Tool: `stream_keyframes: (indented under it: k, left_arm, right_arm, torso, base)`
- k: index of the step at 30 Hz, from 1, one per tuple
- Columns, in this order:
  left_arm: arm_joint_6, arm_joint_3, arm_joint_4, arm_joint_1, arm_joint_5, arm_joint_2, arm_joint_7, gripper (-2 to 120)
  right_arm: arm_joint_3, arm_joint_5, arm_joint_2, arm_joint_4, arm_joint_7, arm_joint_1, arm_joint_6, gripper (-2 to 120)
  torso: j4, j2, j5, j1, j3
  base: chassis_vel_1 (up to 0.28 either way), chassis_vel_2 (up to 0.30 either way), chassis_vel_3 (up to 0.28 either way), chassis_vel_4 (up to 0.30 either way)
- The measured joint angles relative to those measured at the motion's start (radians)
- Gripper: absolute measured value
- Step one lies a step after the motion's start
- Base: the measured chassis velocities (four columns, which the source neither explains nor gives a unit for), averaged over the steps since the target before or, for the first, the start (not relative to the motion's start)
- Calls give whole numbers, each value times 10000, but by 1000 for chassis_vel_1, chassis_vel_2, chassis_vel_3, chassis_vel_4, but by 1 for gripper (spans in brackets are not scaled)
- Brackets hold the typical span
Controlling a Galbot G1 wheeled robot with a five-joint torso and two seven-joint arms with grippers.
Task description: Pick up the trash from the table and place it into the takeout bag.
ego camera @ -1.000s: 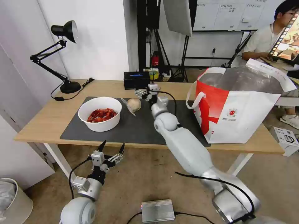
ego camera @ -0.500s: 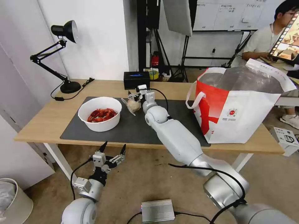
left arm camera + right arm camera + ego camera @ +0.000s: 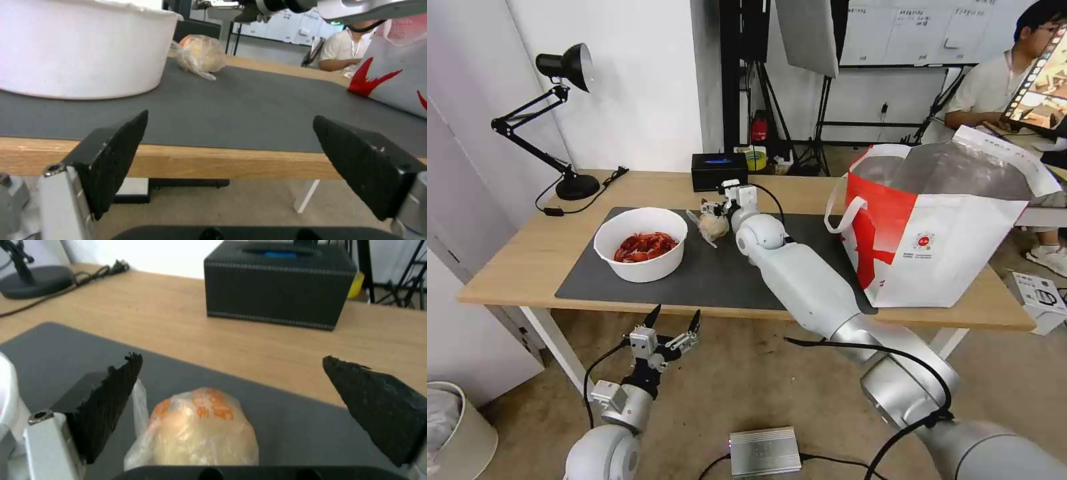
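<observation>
Right wrist view: the wrapped lump (image 3: 200, 430) is framed between the spread fingers (image 3: 106, 403) of the right gripper (image 3: 231, 406); the left gripper (image 3: 672, 327), also spread, is parked well away from the lump.

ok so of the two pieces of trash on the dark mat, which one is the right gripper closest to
The beige lump in clear wrap. The open right gripper sits right over it, fingers either side, while the white round bowl of red crayfish shells sits further off toward the robot's left.

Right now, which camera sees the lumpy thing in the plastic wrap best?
The right wrist view: the wrapped beige lump sits close up between the open right gripper fingers, orange print showing. The head view shows it small beside the white bowl; the left wrist view shows it farther off on the mat.
</observation>
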Motion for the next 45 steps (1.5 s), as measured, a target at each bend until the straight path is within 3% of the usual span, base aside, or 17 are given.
stream_keyframes:
  k: [12, 45]
  left_arm:
    - [2, 128, 34, -10, 93, -120, 20, 100]
    - [-35, 279, 22, 140, 332, -356, 50, 100]
  right_arm:
    - [-261, 743, 11, -535, -572, 367, -887, 100]
    - [-379, -143, 25, -1204, -1105, 66, -360, 100]
  torso:
    - [0, 0, 0, 0, 0]
    - [0, 0, 0, 1, 0]
  base:
    - [0, 0, 0, 0]
    - [0, 0, 0, 0]
